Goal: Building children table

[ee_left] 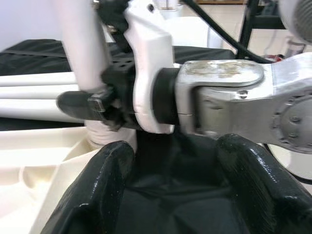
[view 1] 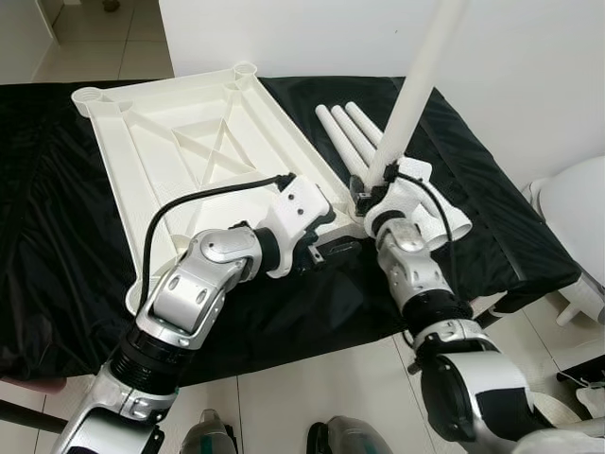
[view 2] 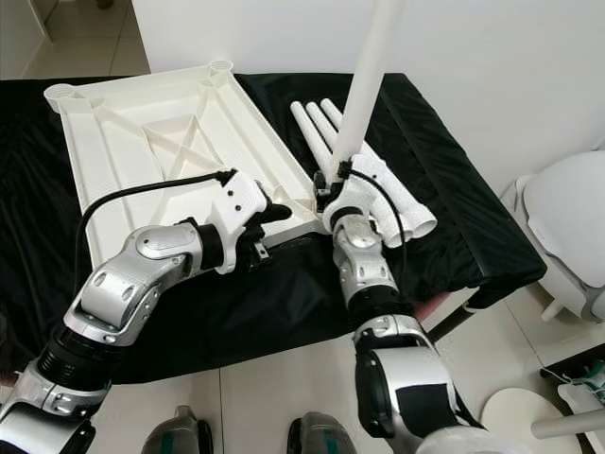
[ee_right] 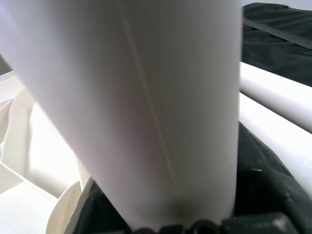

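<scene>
At tabletop (view 1: 189, 151) corner | right gripper (view 1: 364, 194) clamps upright leg (view 1: 416, 85) | left gripper (ee_left: 180, 180) spread

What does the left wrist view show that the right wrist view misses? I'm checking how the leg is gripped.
Left wrist view: the left gripper, open above black cloth, and the right gripper from outside, its black fingers clamped round the upright leg just above the tabletop's corner socket. Right wrist view: the leg close up between its own fingers. Both: the spare legs lying behind and the white tabletop.
</scene>
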Tool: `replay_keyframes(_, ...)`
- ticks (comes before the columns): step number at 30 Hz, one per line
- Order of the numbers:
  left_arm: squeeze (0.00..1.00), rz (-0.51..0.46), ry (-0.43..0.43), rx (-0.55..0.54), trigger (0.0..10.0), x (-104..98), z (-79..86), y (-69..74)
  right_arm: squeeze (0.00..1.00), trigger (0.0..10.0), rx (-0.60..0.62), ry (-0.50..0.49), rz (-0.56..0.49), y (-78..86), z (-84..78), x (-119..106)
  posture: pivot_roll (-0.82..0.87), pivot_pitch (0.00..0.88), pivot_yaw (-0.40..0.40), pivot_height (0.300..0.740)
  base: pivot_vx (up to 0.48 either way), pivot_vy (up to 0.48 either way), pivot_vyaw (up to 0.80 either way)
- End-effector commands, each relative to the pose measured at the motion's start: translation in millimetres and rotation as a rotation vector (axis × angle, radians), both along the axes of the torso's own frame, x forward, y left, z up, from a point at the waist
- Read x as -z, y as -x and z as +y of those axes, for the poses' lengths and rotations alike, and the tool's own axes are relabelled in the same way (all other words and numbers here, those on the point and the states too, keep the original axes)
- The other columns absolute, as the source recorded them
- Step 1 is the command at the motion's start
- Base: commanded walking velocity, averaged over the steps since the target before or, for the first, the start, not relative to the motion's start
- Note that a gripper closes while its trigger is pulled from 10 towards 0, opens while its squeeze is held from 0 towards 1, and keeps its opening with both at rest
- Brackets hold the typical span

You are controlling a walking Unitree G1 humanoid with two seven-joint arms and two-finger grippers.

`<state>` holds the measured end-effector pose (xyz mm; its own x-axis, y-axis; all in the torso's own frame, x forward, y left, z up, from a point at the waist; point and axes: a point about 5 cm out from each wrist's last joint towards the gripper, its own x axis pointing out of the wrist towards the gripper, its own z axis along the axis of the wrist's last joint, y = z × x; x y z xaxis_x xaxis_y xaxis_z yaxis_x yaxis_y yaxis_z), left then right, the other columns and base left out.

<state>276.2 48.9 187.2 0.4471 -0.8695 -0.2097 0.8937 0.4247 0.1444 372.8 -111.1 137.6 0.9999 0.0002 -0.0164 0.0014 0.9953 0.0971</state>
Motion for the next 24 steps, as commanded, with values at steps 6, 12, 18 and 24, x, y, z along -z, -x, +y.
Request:
replay_keyframes(6, 0.00, -0.008, 0.004, -0.034, 10.0, -1, 0.7, 1.1, 0.00, 10.0, 0.038, -0.038, 0.031, 2.4, -2.5, 0, -0.03, 0.000, -0.050, 0.740, 0.000, 0.000, 0.00)
replay_keyframes(12, 0.00, -0.008, 0.008, -0.037, 10.0, 0, -0.6, 1.5, 1.00, 10.0, -0.053, -0.029, -0.003, 2.1, -6.4, -4, -0.03, 0.000, -0.061, 0.740, 0.000, 0.000, 0.00)
replay_keyframes(18, 0.00, -0.012, 0.009, -0.042, 10.0, 0, -0.4, 0.2, 1.00, 10.0, -0.138, -0.008, -0.037, 0.8, -12.0, -12, -0.03, 0.000, -0.067, 0.740, 0.000, 0.000, 0.00)
replay_keyframes(24, 0.00, -0.015, 0.005, -0.041, 10.0, 0, -0.8, -0.1, 0.00, 10.0, -0.302, 0.033, -0.072, 0.7, -28.6, -22, -0.03, 0.000, -0.063, 0.740, 0.000, 0.000, 0.00)
